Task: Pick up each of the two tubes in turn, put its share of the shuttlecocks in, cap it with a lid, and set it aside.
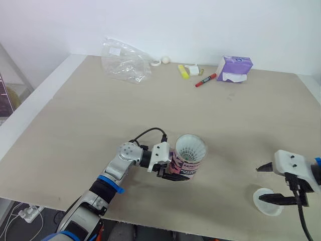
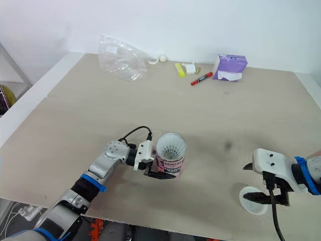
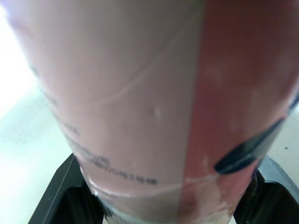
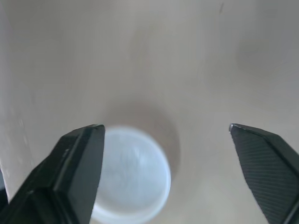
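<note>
with left end effector (image 1: 176,169) clamped on shuttlecock tube (image 1: 187,161), centre wide-apart right end effector (image 1: 262,184) over white lid (image 1: 267,203) by front edge of tabletop (image 1: 225,125), then pinch rim.

Blurred tube (image 3: 140,93) lettering; lid (image 4: 133,175) partly hidden.

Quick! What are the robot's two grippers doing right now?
Left gripper: shut on the pink tube.
Right gripper: open by the white lid, holding nothing.
</note>
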Robot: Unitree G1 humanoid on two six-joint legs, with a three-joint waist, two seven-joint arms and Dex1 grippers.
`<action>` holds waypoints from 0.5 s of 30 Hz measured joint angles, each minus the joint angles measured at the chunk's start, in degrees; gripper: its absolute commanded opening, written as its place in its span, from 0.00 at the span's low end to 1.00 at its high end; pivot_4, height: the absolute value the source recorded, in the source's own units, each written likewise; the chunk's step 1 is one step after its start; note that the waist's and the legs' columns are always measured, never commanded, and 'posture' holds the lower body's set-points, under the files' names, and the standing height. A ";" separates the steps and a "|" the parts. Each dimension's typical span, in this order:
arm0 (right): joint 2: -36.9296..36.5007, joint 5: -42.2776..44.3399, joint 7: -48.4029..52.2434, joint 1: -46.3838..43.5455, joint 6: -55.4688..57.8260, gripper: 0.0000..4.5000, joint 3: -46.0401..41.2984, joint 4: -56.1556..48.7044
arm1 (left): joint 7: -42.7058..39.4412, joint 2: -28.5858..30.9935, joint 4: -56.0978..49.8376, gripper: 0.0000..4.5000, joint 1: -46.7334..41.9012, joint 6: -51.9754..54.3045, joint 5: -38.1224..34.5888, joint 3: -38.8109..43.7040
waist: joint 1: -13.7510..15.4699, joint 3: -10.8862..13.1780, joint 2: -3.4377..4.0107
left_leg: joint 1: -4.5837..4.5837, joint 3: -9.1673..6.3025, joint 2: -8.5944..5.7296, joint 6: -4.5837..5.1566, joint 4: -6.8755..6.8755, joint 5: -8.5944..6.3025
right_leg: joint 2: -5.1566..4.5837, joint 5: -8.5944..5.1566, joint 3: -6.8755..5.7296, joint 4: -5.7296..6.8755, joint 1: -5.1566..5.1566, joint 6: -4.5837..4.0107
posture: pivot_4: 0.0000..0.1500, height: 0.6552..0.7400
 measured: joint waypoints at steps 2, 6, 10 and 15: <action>0.01 -1.24 -0.02 0.13 -3.87 0.98 0.05 2.73 | -0.03 -0.07 -0.11 0.63 0.00 1.34 -0.61 0.06 | -0.02 0.00 0.00 | 0.07 0.01 0.01 0.00 0.00 0.00 | 0.02 0.01 0.01 0.00 0.05 -0.01 | 1.00 1.00; 0.01 -2.65 0.00 0.24 -8.21 0.98 0.52 5.75 | -0.03 0.10 -0.47 0.63 0.00 2.26 -0.64 0.00 | -0.02 0.00 0.00 | 0.13 0.01 0.03 0.00 0.00 0.00 | 0.05 0.03 0.02 0.00 0.10 -0.03 | 1.00 1.00; 0.18 -2.85 -0.27 -0.72 -10.12 0.98 1.86 7.29 | -0.02 0.42 -0.64 0.63 0.01 2.35 -0.53 -0.04 | -0.03 -0.01 0.02 | 0.14 0.02 0.04 -0.01 0.00 0.00 | 0.07 0.04 0.05 0.00 0.11 -0.03 | 1.00 1.00; 0.74 -3.27 -1.22 -2.09 -11.41 0.98 4.98 9.06 | 0.11 0.52 -0.82 0.63 0.02 2.28 -0.39 -0.05 | -0.02 -0.04 0.06 | 0.15 0.02 0.03 -0.01 0.00 0.01 | 0.07 0.05 0.07 0.01 0.13 -0.03 | 1.00 1.00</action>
